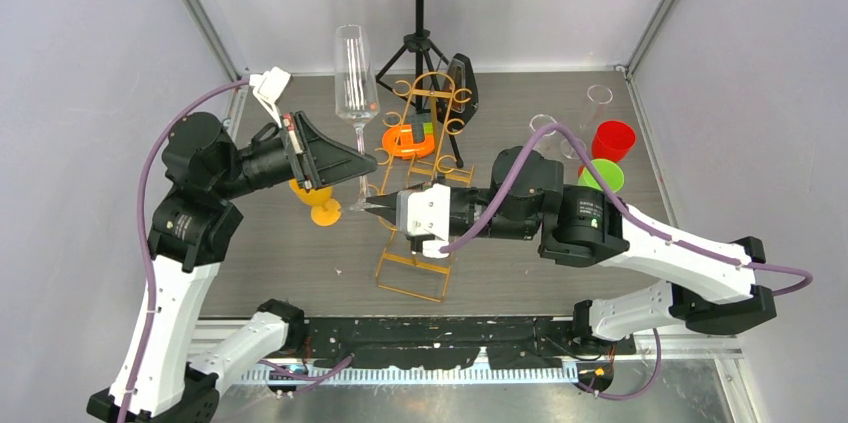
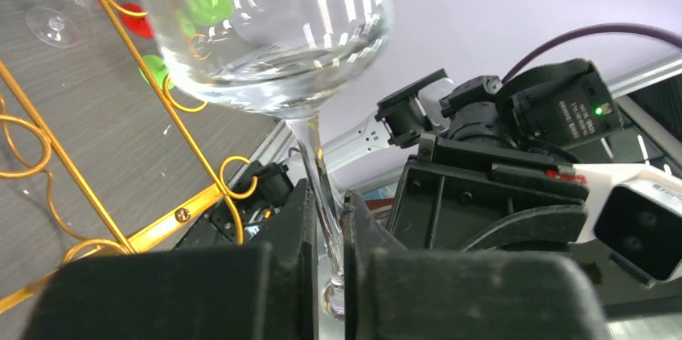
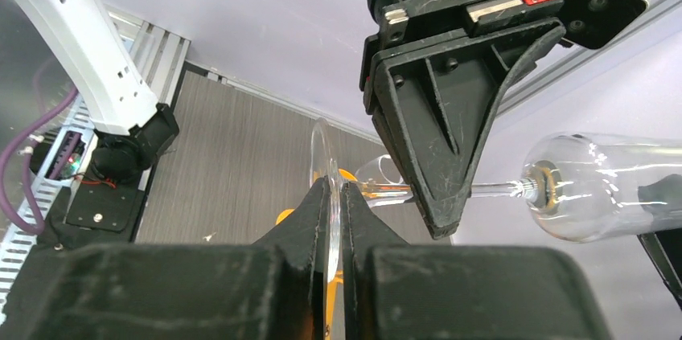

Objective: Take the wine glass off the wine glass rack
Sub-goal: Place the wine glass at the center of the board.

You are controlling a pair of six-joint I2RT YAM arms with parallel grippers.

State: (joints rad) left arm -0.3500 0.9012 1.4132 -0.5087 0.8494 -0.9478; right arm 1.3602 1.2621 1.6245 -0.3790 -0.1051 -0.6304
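left pincer (image 2: 326,219) clamped on wine glass (image 1: 356,73) stem | right pincer (image 3: 334,195) pinches foot, steadying handover | glass tilted well over at 9 o'clock of wine glass rack (image 2: 183,215)

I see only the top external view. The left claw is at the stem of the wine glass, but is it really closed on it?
Observer: Yes. The left wrist view shows the left claw shut on the wine glass stem, just above the foot.
Operator: And the other claw?
Observer: The right wrist view shows the right claw pinching the thin rim of the foot.
Operator: Does the stem touch anything else?
Observer: No. In the left wrist view the wine glass rack stands apart from it.
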